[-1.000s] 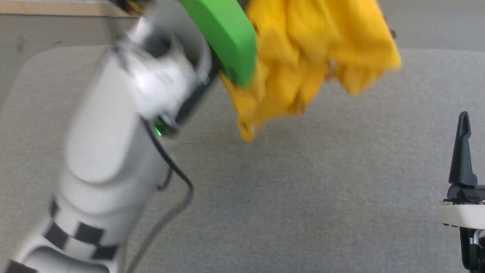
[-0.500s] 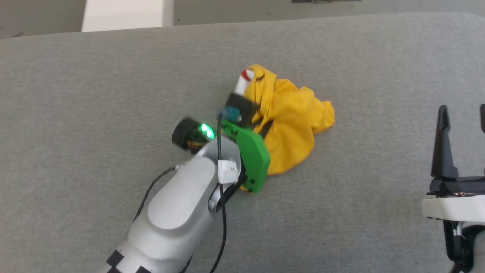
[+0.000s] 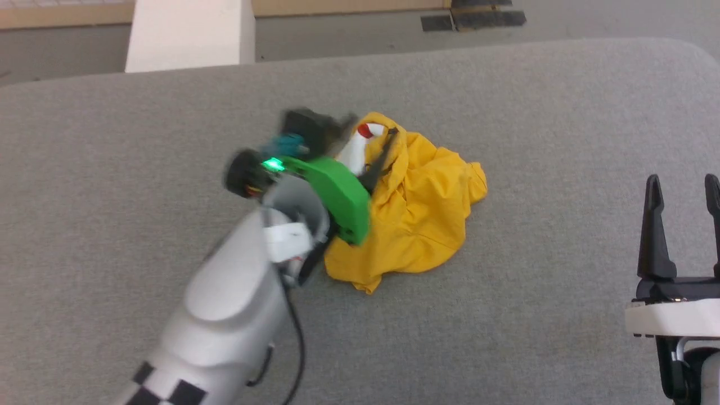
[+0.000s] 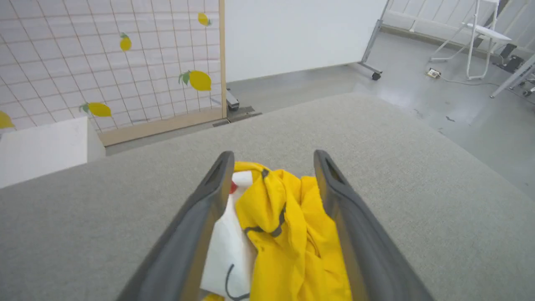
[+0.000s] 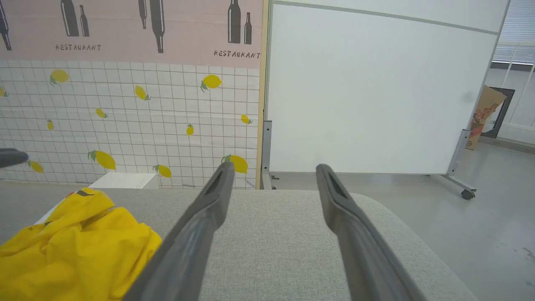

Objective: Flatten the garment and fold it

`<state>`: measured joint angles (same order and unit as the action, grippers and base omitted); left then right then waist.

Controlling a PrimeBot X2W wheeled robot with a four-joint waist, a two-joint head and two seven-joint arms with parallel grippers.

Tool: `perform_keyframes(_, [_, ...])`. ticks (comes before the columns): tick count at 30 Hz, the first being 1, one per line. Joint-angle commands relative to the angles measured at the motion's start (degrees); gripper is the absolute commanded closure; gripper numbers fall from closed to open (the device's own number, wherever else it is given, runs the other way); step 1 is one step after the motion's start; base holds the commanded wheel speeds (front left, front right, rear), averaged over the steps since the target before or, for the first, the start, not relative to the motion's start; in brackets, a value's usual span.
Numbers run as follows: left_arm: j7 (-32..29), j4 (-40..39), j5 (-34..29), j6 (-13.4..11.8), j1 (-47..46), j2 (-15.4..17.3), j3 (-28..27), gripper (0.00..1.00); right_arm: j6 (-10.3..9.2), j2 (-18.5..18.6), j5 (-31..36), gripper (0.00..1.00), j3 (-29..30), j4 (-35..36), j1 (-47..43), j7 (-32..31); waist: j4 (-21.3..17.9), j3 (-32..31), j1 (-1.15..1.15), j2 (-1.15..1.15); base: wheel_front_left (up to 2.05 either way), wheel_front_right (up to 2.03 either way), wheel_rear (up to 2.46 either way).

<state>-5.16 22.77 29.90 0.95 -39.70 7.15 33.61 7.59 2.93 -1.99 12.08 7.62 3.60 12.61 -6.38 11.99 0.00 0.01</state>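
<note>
**A:** Head view first. Where is the garment?

**B:** The garment (image 3: 416, 214) lies in a crumpled heap about mid-worktop (image 3: 506, 315), with a white patch and a red dot at its far-left end. My left tool (image 3: 365, 143) is blurred at that end, with its jaws spread. My right tool (image 3: 682, 185) hangs at the near right, well apart from the cloth, spread and empty.

**A:** Is there room to move?

**B:** There is bare grey on every side of the heap. The far edge runs behind it, with a white box (image 3: 188, 34) beyond on the far left.

**A:** Left wrist view?

**B:** My fingers (image 4: 200, 225) stand wide apart. Yellow folds and the white patch lie loose between them, not pinched. The risk I see is that a fold catches on a finger as I draw off and drags the heap. Closing here would bunch several layers instead of one hem, and the cloth wouldn't spread. To the right the worktop rounds off to the floor (image 4: 480, 125).

**A:** Right wrist view?

**B:** My right tool is open on nothing and the heap sits near its left. The rounded far corner lies ahead, so a wide spread that way could let a sleeve slide over the edge.
</note>
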Motion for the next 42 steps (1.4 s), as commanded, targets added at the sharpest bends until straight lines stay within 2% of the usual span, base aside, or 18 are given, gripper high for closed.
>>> perform_keyframes(1, [1.7, -2.2, 0.0, -1.2, 0.4, 2.3, -1.9, 0.0, -0.1, 0.0, 0.2, 0.0, 0.2, 0.1, -0.8, -0.2, 2.1, -2.8, 0.0, -0.01, 0.0, 0.0, 0.0])
perform_keyframes(8, [10.7, -17.6, -0.8, -9.3, 10.8, 10.6, -11.2, 0.0, -0.1, 0.0, 0.4, 0.0, 1.5, 0.8, -2.6, -1.1, 4.4, -5.2, 0.0, -0.01, 0.0, 0.0, 0.0])
perform_keyframes(14, [17.0, -27.9, -2.6, -14.4, 23.4, 14.6, -15.8, 0.0, -0.1, 0.0, 0.0, 0.0, 1.4, 1.0, -3.7, -1.4, 4.9, -5.3, 0.0, -0.01, 0.0, 0.0, 0.0])
perform_keyframes(20, [19.9, -33.8, -6.5, -17.5, 34.0, 13.5, -17.6, 0.0, -0.1, 0.0, -1.0, 0.0, 0.6, 0.4, -4.8, -1.3, 4.8, -4.6, 0.0, -0.01, 0.0, 0.0, 0.0])
perform_keyframes(24, [20.1, -35.2, -9.1, -19.0, 40.1, 10.5, -18.4, 0.0, -0.1, 0.0, -1.8, 0.0, 0.3, -0.2, -5.3, -1.1, 4.6, -4.0, 0.0, -0.01, 0.0, 0.0, 0.0])
perform_keyframes(28, [20.1, -35.8, -10.1, -17.6, 42.4, 7.1, -19.7, 0.0, -0.1, 0.0, -2.5, 0.0, 0.7, 0.0, -4.5, -1.6, 5.5, -3.2, 0.0, -0.01, 0.0, 0.0, 0.0])
perform_keyframes(33, [20.1, -36.9, -12.0, -15.7, 42.6, 5.0, -20.5, 0.0, -0.1, 0.0, -2.9, 0.0, -0.1, 2.2, 0.9, -5.5, 6.6, -1.4, 0.0, -0.01, 0.0, 0.0, 0.0])
perform_keyframes(36, [20.1, -37.2, -12.9, -14.6, 41.8, 4.2, -21.3, 0.0, -0.1, 3.3, -4.4, 0.0, -2.1, 3.4, 6.4, -11.5, 7.1, 0.1, 0.0, -0.01, 0.0, 0.0, 0.0])
perform_keyframes(42, [20.2, -37.4, -14.0, -13.1, 40.9, 1.8, -22.4, 0.0, -0.1, 11.8, -12.6, 0.0, -5.2, 1.8, 17.7, -27.6, 8.3, 4.6, 0.0, -0.01, 0.0, 0.0, 0.0])
